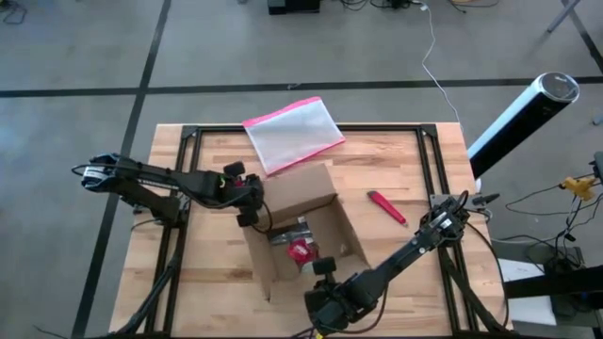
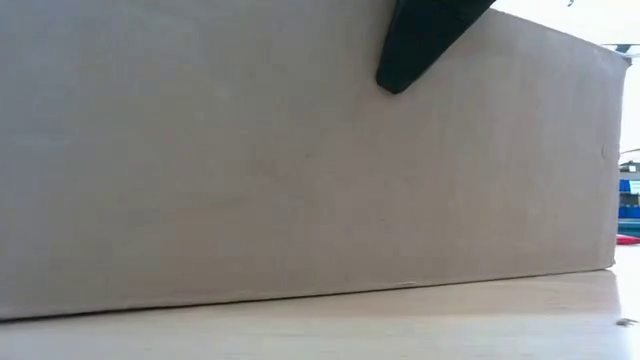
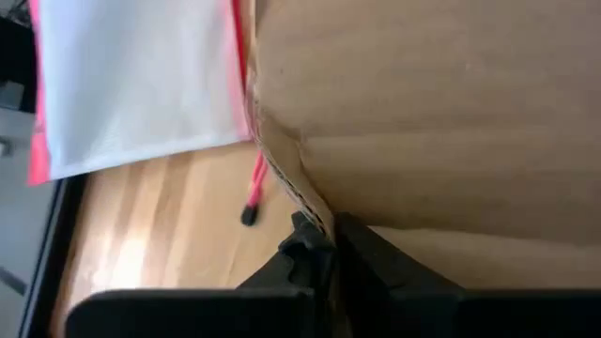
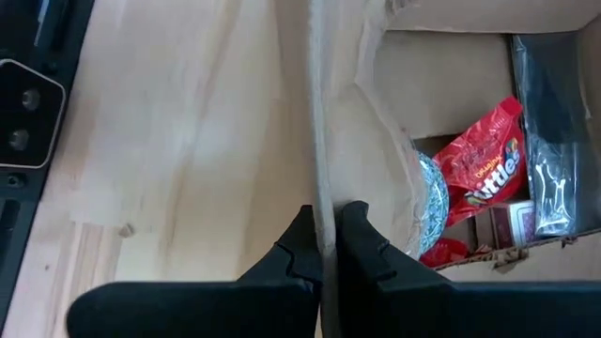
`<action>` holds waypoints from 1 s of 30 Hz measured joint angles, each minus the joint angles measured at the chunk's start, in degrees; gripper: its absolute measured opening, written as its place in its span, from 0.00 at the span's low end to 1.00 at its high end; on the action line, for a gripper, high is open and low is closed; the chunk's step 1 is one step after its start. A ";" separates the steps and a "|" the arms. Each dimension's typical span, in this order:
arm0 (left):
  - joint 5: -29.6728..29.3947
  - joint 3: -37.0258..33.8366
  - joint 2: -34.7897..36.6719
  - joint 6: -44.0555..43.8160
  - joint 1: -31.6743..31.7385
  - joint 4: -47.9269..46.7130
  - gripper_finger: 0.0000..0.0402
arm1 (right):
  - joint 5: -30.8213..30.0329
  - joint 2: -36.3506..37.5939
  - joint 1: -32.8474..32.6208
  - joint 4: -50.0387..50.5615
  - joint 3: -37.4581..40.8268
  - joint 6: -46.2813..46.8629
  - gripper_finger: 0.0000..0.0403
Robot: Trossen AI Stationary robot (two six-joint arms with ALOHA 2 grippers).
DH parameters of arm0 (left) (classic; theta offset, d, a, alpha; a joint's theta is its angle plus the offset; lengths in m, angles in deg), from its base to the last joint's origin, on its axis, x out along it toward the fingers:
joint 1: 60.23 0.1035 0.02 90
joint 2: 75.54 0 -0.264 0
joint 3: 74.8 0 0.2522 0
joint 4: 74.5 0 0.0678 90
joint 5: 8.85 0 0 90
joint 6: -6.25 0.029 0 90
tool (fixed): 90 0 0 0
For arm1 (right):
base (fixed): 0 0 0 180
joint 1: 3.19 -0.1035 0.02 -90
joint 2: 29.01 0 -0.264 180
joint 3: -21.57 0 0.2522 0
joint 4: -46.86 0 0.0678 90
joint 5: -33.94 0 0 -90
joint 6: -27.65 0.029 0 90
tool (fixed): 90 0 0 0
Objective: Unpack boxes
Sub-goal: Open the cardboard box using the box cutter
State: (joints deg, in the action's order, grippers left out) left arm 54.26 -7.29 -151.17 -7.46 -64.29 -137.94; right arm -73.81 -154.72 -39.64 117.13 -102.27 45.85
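The left gripper (image 3: pixel 324 239) pinched the corrugated edge of a flap of the box (image 1: pixel 301 221), its dark fingers (image 3: pixel 376 258) closed on either side of the cardboard. Only the left wrist view showed this grip; from above, the gripper (image 1: pixel 250 202) merely sat against the box's 9 o'clock side. The right gripper (image 4: pixel 324 235) likewise clamped a thin flap edge between its fingers (image 4: pixel 362 239), at the box's 6 o'clock side in the high view (image 1: pixel 325 273).

The right wrist view looked into the open box (image 4: pixel 451 56): a red candy bag (image 4: pixel 488 174), a crinkled silvery wrapper (image 4: pixel 434 202) and a dark packet (image 4: pixel 554 141) lay inside. From above, a patch of red (image 1: pixel 300 250) showed there beside grey and dark things. The low view was filled by a plain box wall (image 2: pixel 300 160), with one dark finger (image 2: pixel 420 40) dipping in from above.

The box stood at the middle of the table (image 1: pixel 396 188), its flaps spread. A pink-edged pouch (image 1: pixel 292 132) lay at its 12 o'clock, overlapping the table's far edge, and a red tool (image 1: pixel 386 207) lay at 3 o'clock, apart from it.

The left arm reached in nearly level from 9 o'clock; the right arm ran diagonally from the 3 o'clock edge down toward 6 o'clock.
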 joint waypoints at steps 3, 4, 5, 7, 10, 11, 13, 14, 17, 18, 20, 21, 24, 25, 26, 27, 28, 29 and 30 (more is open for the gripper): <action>0.14 -1.08 0.05 1.50 0.00 1.31 0.08 | -0.84 0.00 -0.02 0.06 0.00 0.04 0.00; -0.15 -1.08 0.13 2.17 0.00 1.37 0.10 | -0.97 0.00 -0.02 0.08 0.00 0.04 0.00; -0.21 -1.10 0.43 3.08 0.00 1.47 0.12 | -1.08 0.00 -0.02 0.09 0.00 0.05 0.00; -0.90 -1.15 1.27 5.16 0.00 1.46 0.18 | -1.17 0.00 -0.02 0.10 0.00 0.11 0.00; -4.30 -1.06 2.77 6.63 -0.04 1.26 0.28 | -1.35 0.00 -0.02 0.11 0.00 0.17 0.00; -5.60 -0.82 3.31 6.94 -0.04 1.11 0.32 | -1.41 0.00 -0.02 0.13 0.00 0.19 0.00; -7.92 -0.08 4.63 7.68 -0.04 0.51 0.39 | -1.42 0.00 0.00 0.18 0.00 0.21 0.00; -8.83 0.34 5.42 7.66 -0.02 0.19 0.42 | -1.41 0.00 -0.01 0.30 0.00 0.25 0.00; -9.21 2.14 7.57 7.63 -0.01 0.62 0.53 | -1.43 0.00 -0.02 0.39 0.00 0.23 0.00; -9.07 2.65 8.33 7.53 -0.02 0.58 0.56 | -1.48 0.00 -0.02 0.37 0.00 0.19 0.00; -8.04 3.68 9.77 6.81 -0.46 0.81 0.61 | -1.89 0.00 0.00 0.38 0.00 0.19 0.00; -7.11 3.98 10.45 6.22 -0.84 1.22 0.63 | -2.31 0.00 0.00 0.39 0.00 0.17 0.00; -1.74 4.25 11.71 5.29 -2.42 3.88 0.68 | -3.63 -0.04 0.01 0.37 0.00 0.03 0.00; 0.21 4.25 11.83 5.24 -3.17 4.93 0.68 | -4.04 -0.04 0.05 0.38 0.02 -0.01 0.00; 1.52 4.25 11.87 5.24 -4.03 5.88 0.69 | -4.25 -0.04 0.09 0.39 0.02 -0.09 0.00; 2.61 4.24 11.85 5.14 -5.00 6.76 0.69 | -4.35 -0.04 0.19 0.37 0.02 -0.14 0.00; 3.73 4.23 11.67 5.02 -6.11 7.95 0.69 | -4.36 -0.04 0.29 0.37 0.02 -0.20 0.00; 5.33 4.23 11.47 5.01 -7.29 9.71 0.69 | -4.37 -0.04 0.39 0.36 0.02 -0.21 0.00; 7.40 4.23 11.10 5.15 -8.69 11.65 0.69 | -4.45 -0.04 0.48 0.31 0.02 -0.22 0.00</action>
State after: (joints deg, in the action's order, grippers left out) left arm 61.66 -3.06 -140.08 -2.31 -72.98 -126.30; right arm -78.27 -154.76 -39.17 117.45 -102.25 45.63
